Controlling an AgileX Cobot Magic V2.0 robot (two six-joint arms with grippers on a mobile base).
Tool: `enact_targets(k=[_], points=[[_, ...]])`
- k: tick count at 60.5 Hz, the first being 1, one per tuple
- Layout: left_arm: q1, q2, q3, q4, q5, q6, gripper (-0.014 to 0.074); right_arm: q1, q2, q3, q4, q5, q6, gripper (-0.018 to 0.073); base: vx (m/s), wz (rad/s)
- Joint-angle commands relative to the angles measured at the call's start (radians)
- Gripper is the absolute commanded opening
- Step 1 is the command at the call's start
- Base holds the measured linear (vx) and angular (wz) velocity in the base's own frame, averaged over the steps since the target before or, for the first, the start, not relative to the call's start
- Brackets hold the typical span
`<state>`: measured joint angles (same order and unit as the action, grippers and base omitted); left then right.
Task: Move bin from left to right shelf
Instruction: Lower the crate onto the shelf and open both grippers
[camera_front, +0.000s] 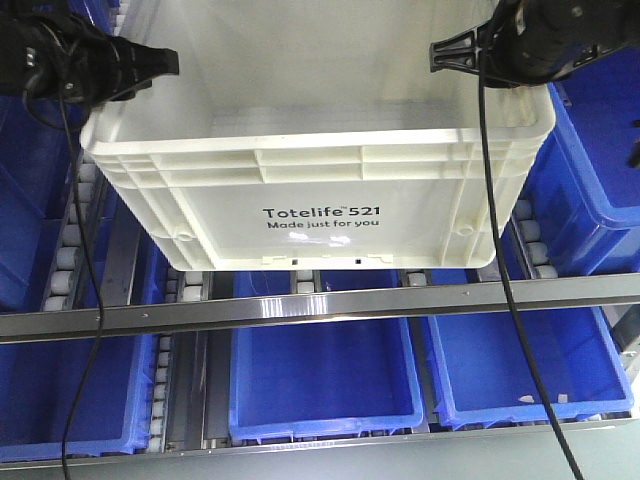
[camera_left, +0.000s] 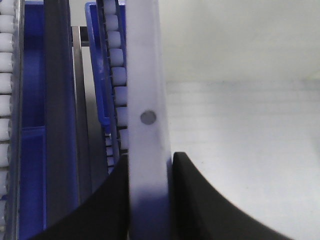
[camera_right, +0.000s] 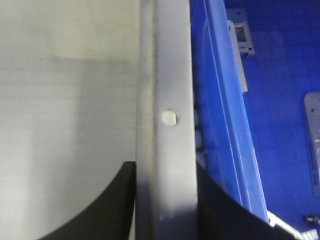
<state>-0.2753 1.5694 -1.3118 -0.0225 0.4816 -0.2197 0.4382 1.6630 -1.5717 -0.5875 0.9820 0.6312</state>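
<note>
The white bin (camera_front: 320, 180), printed "Totelife 521 Made just for you", hangs tilted above the roller shelf in the front view. My left gripper (camera_front: 165, 62) is shut on the bin's left rim. In the left wrist view the rim (camera_left: 145, 100) runs between the two black fingers (camera_left: 200, 200). My right gripper (camera_front: 445, 52) is shut on the bin's right rim. In the right wrist view that rim (camera_right: 165, 100) sits between the black fingers (camera_right: 107, 210). The bin's inside is pale and holds nothing that I can see.
Blue bins fill the shelf: below centre (camera_front: 325, 385), lower right (camera_front: 525, 360), lower left (camera_front: 70, 400) and far right (camera_front: 600, 150). A metal rail (camera_front: 320, 305) crosses under the white bin. White roller tracks (camera_front: 70, 250) run on both sides (camera_front: 530, 235).
</note>
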Motion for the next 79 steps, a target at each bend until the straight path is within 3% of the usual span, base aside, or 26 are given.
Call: enact_targets(k=[1, 17, 30, 39, 49, 62, 70, 79], points=[[-0.018, -0.039, -0.051, -0.004, -0.179, 0.032, 0.0092, -0.005, 0.000, -0.036, -0.173, -0.139, 0.089, -0.0008, 0.00, 0.00], [-0.018, -0.004, -0.051, 0.143, -0.170, 0.049, 0.0092, -0.005, 0.091, -0.036, -0.221, -0.186, 0.107, -0.0008, 0.00, 0.00], [-0.018, 0.002, -0.051, 0.147, -0.136, 0.048, 0.0092, -0.005, 0.106, -0.036, -0.210, -0.189, 0.112, 0.0002, 0.00, 0.00], [-0.015, 0.002, -0.051, 0.193, -0.097, 0.049, 0.0109, -0.005, 0.106, -0.036, -0.182, -0.197, 0.109, 0.0057, 0.00, 0.00], [-0.015, 0.002, -0.051, 0.197, -0.086, 0.049, 0.0227, -0.005, 0.106, -0.036, -0.148, -0.216, 0.098, 0.0223, 0.00, 0.00], [-0.015, -0.001, -0.051, 0.195, -0.067, 0.048, 0.0504, -0.005, 0.099, -0.036, -0.116, -0.233, 0.038, 0.0488, 0.00, 0.00], [-0.015, -0.010, -0.051, 0.186, -0.036, 0.048, 0.0594, -0.005, 0.073, -0.036, -0.074, -0.239, 0.003, 0.0554, 0.00, 0.00], [-0.015, -0.051, -0.051, 0.186, -0.011, 0.048, 0.0599, -0.005, 0.034, -0.035, 0.014, -0.235, -0.081, 0.0554, 0.00, 0.00]])
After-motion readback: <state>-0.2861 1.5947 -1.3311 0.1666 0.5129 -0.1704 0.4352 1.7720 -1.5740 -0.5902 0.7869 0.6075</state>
